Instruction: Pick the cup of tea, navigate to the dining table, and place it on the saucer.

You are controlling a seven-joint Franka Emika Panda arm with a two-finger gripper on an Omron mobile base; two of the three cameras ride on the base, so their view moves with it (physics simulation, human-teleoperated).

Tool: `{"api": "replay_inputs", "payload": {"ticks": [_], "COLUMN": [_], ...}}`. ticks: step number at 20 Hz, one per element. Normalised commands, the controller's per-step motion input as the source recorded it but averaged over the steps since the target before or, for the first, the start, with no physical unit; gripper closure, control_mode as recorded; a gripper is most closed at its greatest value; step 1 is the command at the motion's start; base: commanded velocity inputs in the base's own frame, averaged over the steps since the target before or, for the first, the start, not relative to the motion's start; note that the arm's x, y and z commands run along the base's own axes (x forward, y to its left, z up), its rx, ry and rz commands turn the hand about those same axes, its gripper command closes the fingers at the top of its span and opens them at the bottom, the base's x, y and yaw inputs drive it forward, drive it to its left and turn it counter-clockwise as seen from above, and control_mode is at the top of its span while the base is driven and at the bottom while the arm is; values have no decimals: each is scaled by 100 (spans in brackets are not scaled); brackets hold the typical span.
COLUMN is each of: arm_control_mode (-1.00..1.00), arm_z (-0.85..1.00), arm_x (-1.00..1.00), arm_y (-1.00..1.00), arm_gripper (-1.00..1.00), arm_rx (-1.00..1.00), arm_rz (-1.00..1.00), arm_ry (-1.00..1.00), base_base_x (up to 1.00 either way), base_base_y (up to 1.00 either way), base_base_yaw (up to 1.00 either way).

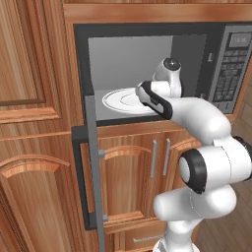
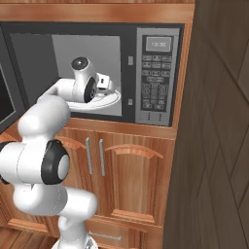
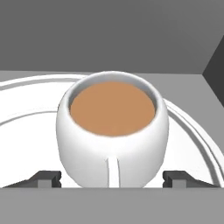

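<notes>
Arm reaching forward, hand (image 3: 112,178) fingers spread wide

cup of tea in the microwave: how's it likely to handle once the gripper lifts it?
The cup of tea is filled close to the rim, so tilting or jerking would probably slosh it. Its rounded, glossy-looking wall may slip between the fingertips. It looks rigid, likely ceramic, so it shouldn't deform, though a knock could chip it.

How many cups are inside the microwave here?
1. The cup, full of tea, stands on the white turntable plate inside the open microwave. The arm may hide others.
</notes>
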Motion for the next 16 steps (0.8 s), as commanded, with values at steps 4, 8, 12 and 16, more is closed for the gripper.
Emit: {"api": "replay_inputs", "payload": {"ticks": [4, 8, 12, 16], "arm_control_mode": [-100, -100, -100, -100], "arm_z": [-11, -7, -1, 0], "arm_x": [3, 0, 0, 0], "arm_y": [0, 0, 0, 0], "arm_gripper": [100, 100, 100, 100], "arm_rx": [0, 0, 0, 0], "arm_rz": [0, 0, 0, 0], "arm_ry": [2, 1, 3, 1], "base_base_x": [0, 0, 0, 0], "base_base_y": [0, 0, 0, 0], "base_base_yaw": [0, 0, 0, 0]}}
